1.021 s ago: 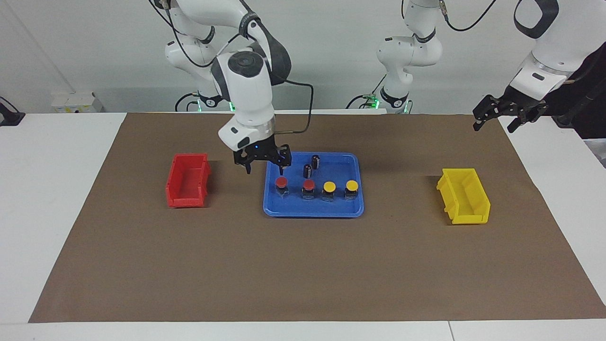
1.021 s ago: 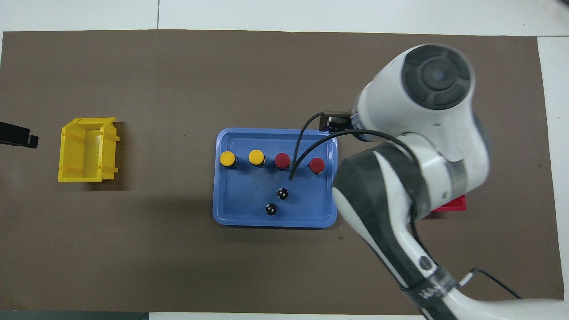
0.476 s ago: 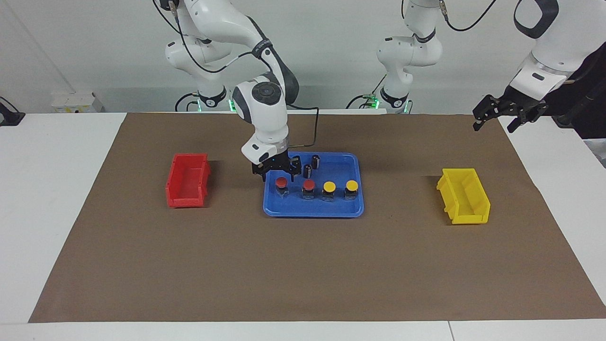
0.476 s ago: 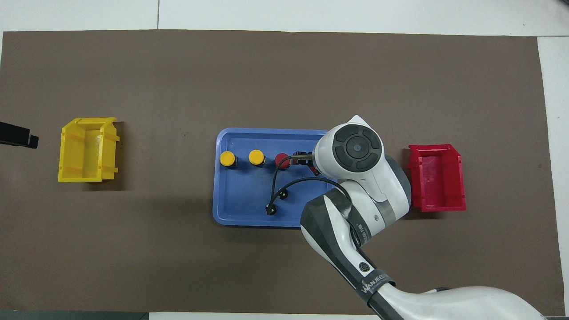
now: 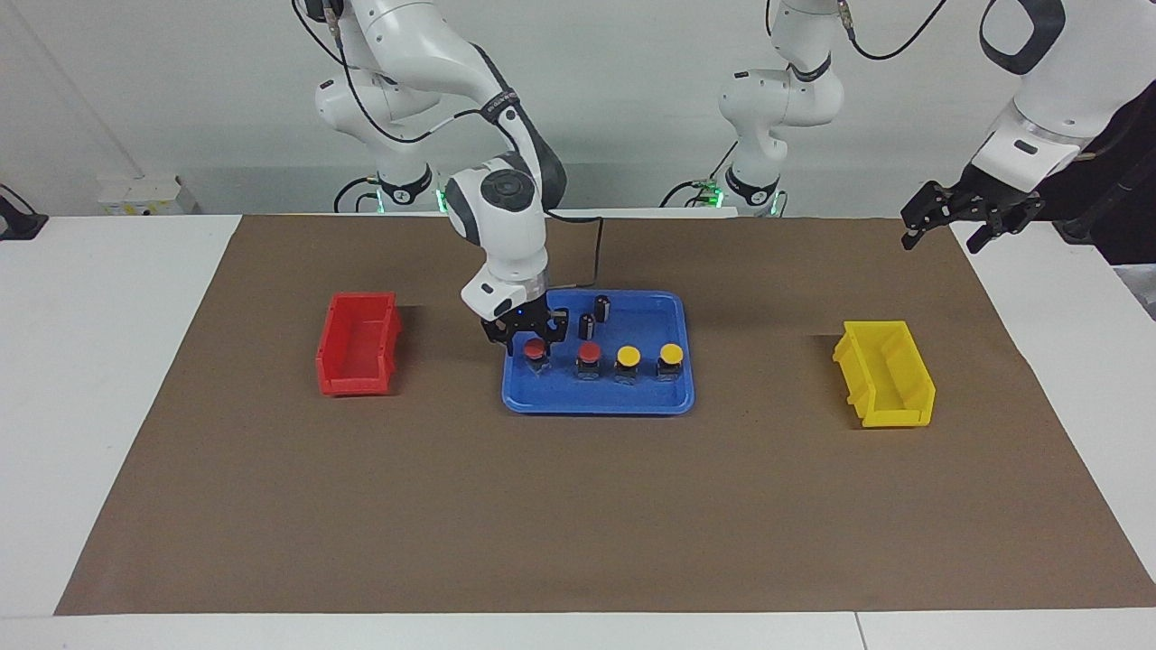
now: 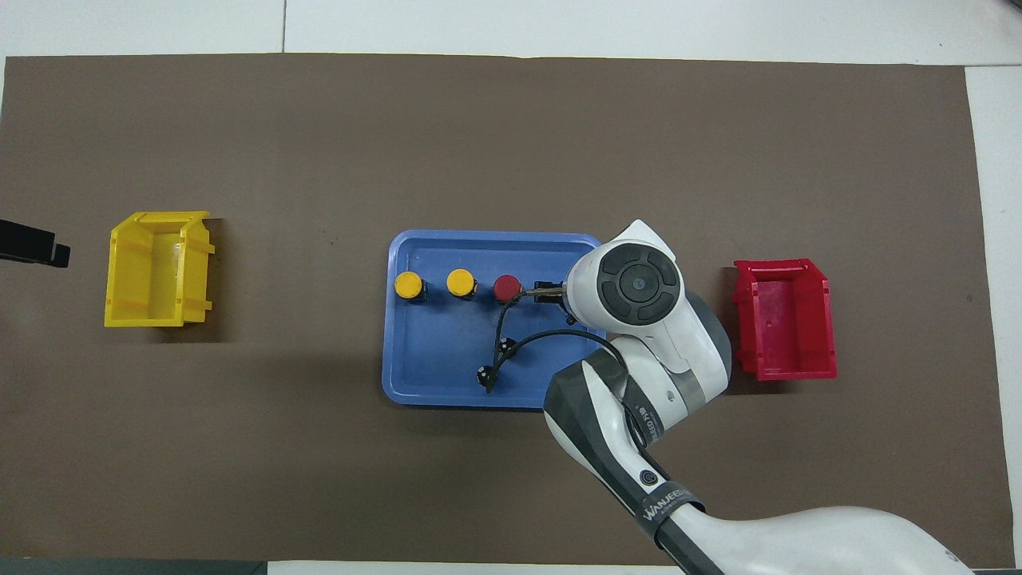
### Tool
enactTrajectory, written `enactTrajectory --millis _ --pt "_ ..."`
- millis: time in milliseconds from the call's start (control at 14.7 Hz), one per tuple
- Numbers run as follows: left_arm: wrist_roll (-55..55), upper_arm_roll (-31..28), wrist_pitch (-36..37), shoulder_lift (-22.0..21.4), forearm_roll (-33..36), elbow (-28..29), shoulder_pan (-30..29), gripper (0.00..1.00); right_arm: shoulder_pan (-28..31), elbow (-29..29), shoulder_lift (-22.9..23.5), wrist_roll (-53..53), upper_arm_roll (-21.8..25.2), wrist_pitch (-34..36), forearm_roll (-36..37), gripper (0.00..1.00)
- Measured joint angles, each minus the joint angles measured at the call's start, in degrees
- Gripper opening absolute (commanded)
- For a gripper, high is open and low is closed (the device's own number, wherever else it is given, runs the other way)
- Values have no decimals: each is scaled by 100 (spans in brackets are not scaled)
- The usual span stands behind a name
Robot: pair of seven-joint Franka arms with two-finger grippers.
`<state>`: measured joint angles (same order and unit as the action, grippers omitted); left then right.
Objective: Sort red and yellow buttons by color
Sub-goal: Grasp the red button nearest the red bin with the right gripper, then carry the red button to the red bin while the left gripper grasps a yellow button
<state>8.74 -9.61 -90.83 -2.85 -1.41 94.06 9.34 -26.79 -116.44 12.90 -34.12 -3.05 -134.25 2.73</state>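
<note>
right gripper point(image 5: 531, 340) just dropped onto the red button point(image 5: 536, 348) at the blue tray's point(image 5: 596, 402) red-bin end, fingers closing round it but grip unconfirmed; left gripper point(image 5: 957, 217) waits, spread.

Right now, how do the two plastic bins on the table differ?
The red bin sits toward the right arm's end of the table; the yellow bin sits toward the left arm's end. The red bin lies square to the blue tray; the yellow bin is slightly turned. Both are empty.
</note>
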Motion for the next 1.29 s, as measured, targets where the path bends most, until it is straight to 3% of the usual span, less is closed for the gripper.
enactTrajectory --millis 204,408,545,681,817,1021,1293 --pt "-607 83 -570 0 0 293 358 94 -5 8 1 0 -1 -4 8 23" --pt "-1811 161 -1398 83 0 851 1225 82 8 340 -7 2 17 407 34 22" --pt "-2665 196 -1936 300 1 1145 1840 80 102 826 -101 180 89 1083 71 22" --pt "-3300 210 -2390 661 2 1281 2330 79 546 985 -483 765 127 1718 73 22" --pt "-3689 216 -2844 1078 2 1356 2646 78 1299 673 -1097 1823 147 2106 60 22" --pt "-3876 219 -3397 1409 2 1695 2887 78 2352 -364 -2027 3286 184 2102 -19 21" --pt "-4049 217 -3782 1404 2 2053 3091 74 2924 -1385 -2445 3983 193 1408 -51 21"
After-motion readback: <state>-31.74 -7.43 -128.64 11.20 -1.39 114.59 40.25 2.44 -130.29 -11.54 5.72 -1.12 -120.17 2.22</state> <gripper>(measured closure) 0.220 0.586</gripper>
